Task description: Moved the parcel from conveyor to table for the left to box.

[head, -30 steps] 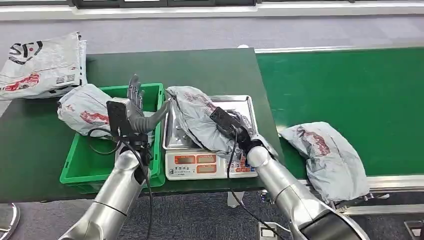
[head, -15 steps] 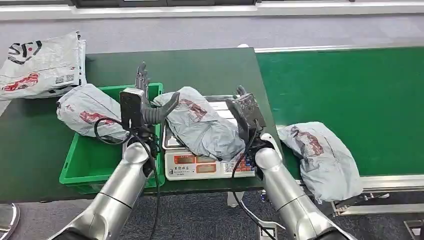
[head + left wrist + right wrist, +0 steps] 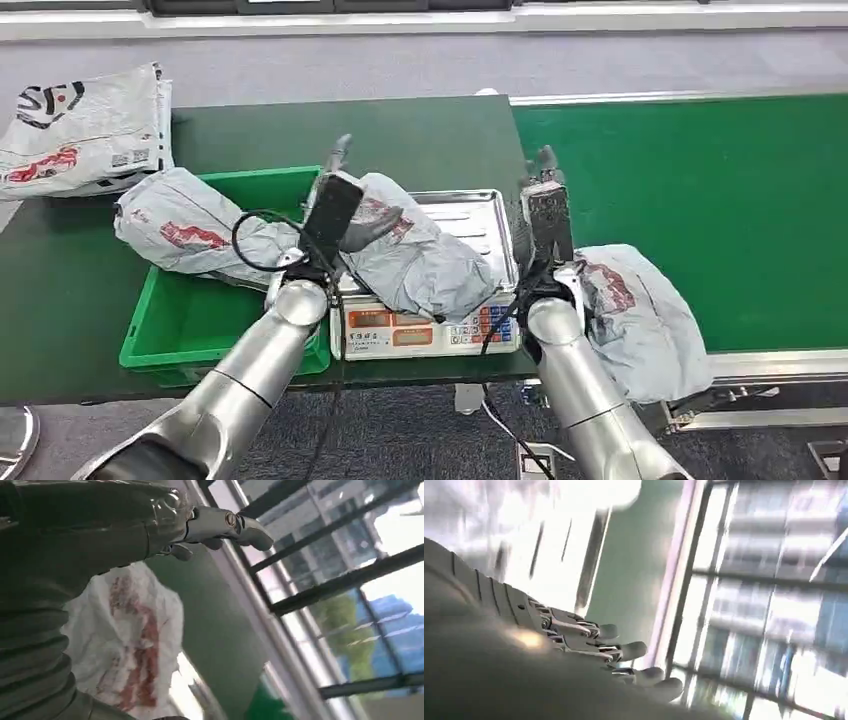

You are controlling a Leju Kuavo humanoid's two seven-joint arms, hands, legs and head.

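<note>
A grey parcel (image 3: 415, 255) with red print lies on the shiny metal tray (image 3: 478, 212) of a weighing scale (image 3: 425, 325). The scale stands on the dark green table (image 3: 420, 135), just beside a green box (image 3: 180, 325).

The left hand (image 3: 340, 190) is up over the left end of that parcel. Its thick thumb (image 3: 372, 228) lies on the bag and its dark fingers (image 3: 338, 155) point up and away from it. In the left wrist view the fingers (image 3: 220, 522) are stretched out in the air with the bag (image 3: 132, 645) under them. It may only be touching the parcel, not gripping it; the hand's back hides the palm, so I cannot tell for sure.

The right hand (image 3: 545, 205) stands upright at the right edge of the tray, apart from the parcel on the scale. Its fingers (image 3: 624, 652) are straight, spread a little, and hold nothing.

A second grey parcel (image 3: 640, 315) lies on the green conveyor (image 3: 720, 190), just beside the right arm. A third grey parcel (image 3: 185, 230) rests on the far left corner of the green box and sticks out over its rim. A white mail bag (image 3: 85, 125) with black and red print lies at the far left corner of the table.
</note>
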